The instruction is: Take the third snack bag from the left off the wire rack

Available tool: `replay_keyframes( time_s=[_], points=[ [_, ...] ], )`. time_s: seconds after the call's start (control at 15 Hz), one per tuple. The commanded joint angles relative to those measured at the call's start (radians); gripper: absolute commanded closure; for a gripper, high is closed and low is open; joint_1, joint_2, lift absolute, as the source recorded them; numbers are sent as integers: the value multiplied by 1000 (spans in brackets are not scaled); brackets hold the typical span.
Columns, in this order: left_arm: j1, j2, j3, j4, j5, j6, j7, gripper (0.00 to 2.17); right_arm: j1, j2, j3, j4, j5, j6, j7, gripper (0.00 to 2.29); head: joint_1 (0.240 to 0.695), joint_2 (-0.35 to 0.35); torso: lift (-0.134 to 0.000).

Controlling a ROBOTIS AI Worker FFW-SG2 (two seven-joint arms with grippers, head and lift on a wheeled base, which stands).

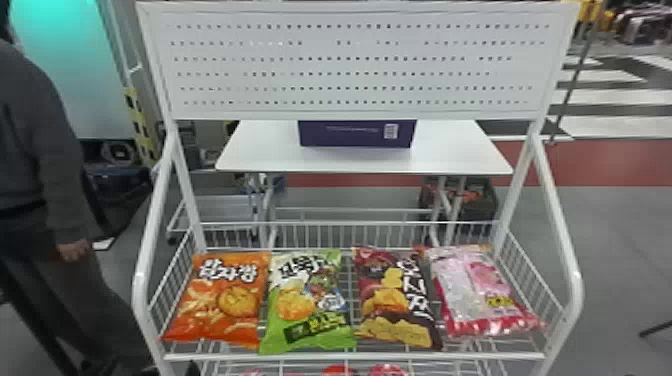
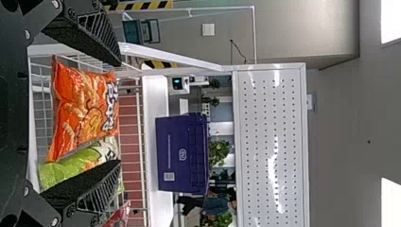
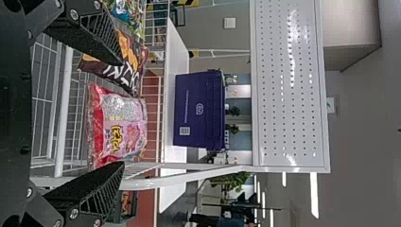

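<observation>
Hovering left gripper [image 2: 118, 111]: fingers spread wide, holding nothing, facing the orange snack bag [image 2: 82, 111] and the green snack bag [image 2: 71, 165].
Right gripper [image 3: 120, 111]: likewise wide and empty, in front of the pink snack bag [image 3: 116, 125].
Third snack bag [image 1: 395, 300]: dark red with yellow chips, lying flat in the wire rack [image 1: 530, 287], between the green and pink bags, just beside both.
Behind the rack: purple box [image 1: 356, 133] on a white table [image 1: 350, 157], seen beneath the perforated back panel [image 1: 350, 60].

Test hall w/ mock shop: pegboard wire rack [image 1: 350, 356] of snack bags [image 1: 220, 300], hazard-striped post [image 1: 134, 117] behind.
</observation>
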Motion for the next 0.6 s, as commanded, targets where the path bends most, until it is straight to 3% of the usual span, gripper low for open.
replay_keyframes(
  time_s=[0.0,0.53],
  points=[
    [2,1,0,-1,0,0,0,167,1,0,1,0,-3,-2,-6,154,499,0,0],
    [2,1,-3,-3,0,0,0,167,-1,2,7,0,-3,-2,-9,154,499,0,0]
  ],
)
